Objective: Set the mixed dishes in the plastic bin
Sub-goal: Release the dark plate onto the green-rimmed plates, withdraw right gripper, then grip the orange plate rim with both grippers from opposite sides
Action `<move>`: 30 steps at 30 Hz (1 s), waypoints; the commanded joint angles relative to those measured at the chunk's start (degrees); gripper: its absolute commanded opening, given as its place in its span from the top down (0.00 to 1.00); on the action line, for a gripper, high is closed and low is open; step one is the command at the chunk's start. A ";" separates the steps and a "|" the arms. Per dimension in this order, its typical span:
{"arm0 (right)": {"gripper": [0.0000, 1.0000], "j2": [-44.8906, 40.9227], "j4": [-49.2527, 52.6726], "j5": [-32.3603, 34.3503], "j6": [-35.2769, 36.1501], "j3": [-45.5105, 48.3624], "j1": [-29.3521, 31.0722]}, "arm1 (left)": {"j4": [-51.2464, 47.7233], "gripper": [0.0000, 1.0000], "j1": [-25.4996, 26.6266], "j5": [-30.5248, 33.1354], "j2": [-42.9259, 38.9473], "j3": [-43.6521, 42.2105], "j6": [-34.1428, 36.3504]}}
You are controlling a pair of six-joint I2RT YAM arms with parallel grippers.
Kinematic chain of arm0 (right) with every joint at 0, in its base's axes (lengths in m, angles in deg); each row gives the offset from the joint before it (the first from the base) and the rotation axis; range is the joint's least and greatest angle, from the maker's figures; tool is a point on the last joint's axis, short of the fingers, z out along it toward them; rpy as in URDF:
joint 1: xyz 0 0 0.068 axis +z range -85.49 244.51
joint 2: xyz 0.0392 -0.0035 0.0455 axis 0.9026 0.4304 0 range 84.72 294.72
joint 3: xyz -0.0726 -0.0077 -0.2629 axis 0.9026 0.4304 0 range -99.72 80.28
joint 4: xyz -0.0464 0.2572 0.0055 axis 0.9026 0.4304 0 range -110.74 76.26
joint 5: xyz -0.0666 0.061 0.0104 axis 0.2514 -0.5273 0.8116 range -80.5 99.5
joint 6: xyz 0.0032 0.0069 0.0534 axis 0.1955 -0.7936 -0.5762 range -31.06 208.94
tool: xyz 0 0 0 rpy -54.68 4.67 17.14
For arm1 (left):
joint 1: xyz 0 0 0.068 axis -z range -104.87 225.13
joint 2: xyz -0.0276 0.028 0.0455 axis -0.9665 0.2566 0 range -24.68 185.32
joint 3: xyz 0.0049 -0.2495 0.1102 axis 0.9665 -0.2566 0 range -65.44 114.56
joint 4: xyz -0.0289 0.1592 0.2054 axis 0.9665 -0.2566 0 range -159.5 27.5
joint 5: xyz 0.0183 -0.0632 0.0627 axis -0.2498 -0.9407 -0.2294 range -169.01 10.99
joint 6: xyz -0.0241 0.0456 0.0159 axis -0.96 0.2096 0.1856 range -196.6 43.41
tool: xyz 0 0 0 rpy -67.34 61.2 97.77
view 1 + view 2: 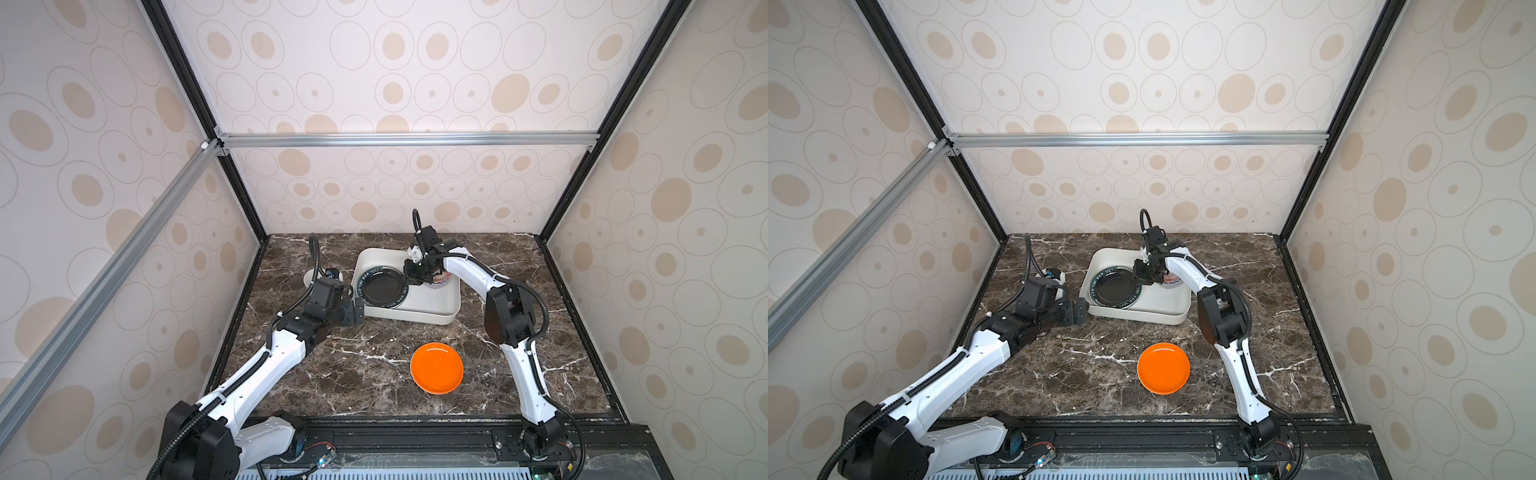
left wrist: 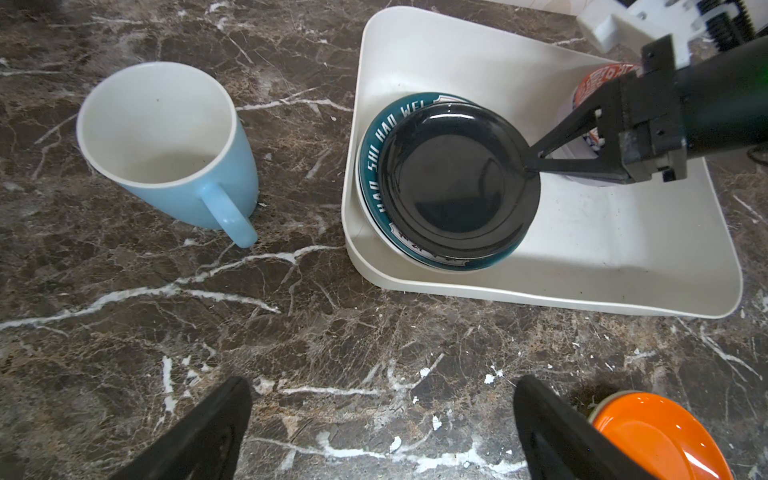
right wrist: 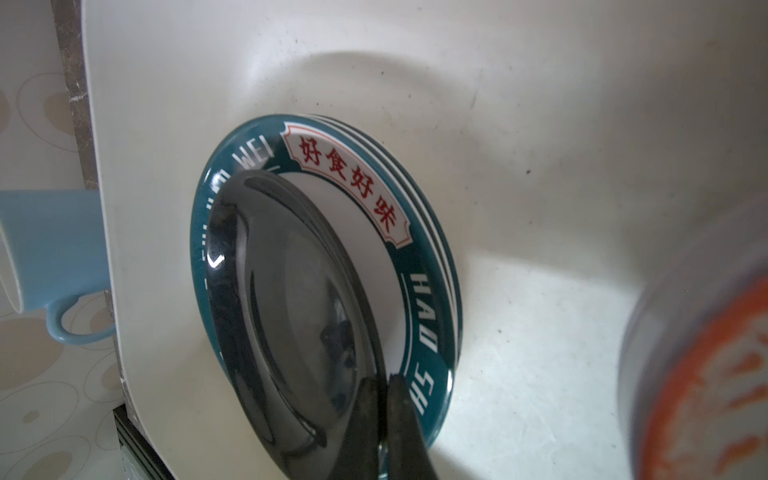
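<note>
One black plate [image 2: 453, 183], pinched by right hand [image 2: 528, 163]

L arm [image 1: 270, 370], R arm [image 1: 523, 374]: white shells, blk joints, ribbed blk cables [image 1: 316, 257]; L pincer [image 2: 382, 388], R pincer [image 2: 528, 162] blk.

Bin [image 1: 428, 305] sits back-centre on the surface [image 1: 365, 374]. Inside, on its left, the top plate [image 1: 382, 286] lies over a lower plate [image 2: 371, 166], with the bowl [image 1: 441, 279] to their right. Mug [image 2: 166, 145] stands outside, just left of the bin. Lone plate [image 1: 437, 368] lies out front, well apart.
</note>
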 commanded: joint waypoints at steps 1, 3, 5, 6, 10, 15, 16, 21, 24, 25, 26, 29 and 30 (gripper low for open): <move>0.88 1.11 2.55 -1.35 1.36 -2.80 -0.30 | 0.82 0.01 -0.71 -1.42 0.73 2.09 1.32; 0.80 0.46 3.09 -1.25 1.74 -2.65 -0.31 | 1.00 0.01 -0.72 -1.79 0.85 2.05 1.22; 0.73 -1.38 3.39 -0.83 2.26 -1.70 -0.32 | 1.18 0.01 -0.76 -2.10 0.68 1.93 1.09; 0.71 -2.70 3.02 -0.62 2.52 -0.61 -0.35 | 1.11 0.01 -0.76 -2.27 0.43 1.74 0.97; 0.67 -10.03 1.11 0.50 2.87 5.64 -0.20 | 1.55 0.01 -0.77 -3.56 -1.25 0.22 0.23; 0.67 -23.07 -0.43 3.59 2.79 18.59 0.54 | 3.41 0.01 -0.65 -7.59 -4.97 -3.52 -2.43; 0.67 -25.67 -0.84 4.13 2.74 21.87 0.71 | 4.21 0.01 -0.52 -8.59 -5.63 -4.45 -3.24; 0.67 -39.39 -3.22 7.77 1.07 42.62 1.41 | 7.16 0.03 4.29 -9.58 -8.46 -9.24 -6.50; 0.67 -46.35 -5.87 8.65 -1.01 55.38 1.63 | 8.57 0.03 9.79 -7.40 -8.91 -11.28 -8.41; 0.67 -48.23 -6.60 8.62 -1.69 58.98 1.80 | 9.23 0.03 11.89 -6.68 -8.86 -11.89 -9.23; 0.67 -50.45 -7.43 8.75 -2.26 62.74 1.92 | 10.22 0.04 14.10 -6.06 -8.54 -12.70 -10.17; 0.67 -56.17 -8.41 10.28 -3.52 71.34 2.26 | 13.75 0.04 20.74 -4.06 -6.72 -14.69 -13.09; 0.67 -58.15 -8.53 10.95 -3.80 73.79 2.29 | 15.07 0.05 22.99 -3.49 -5.63 -15.42 -14.12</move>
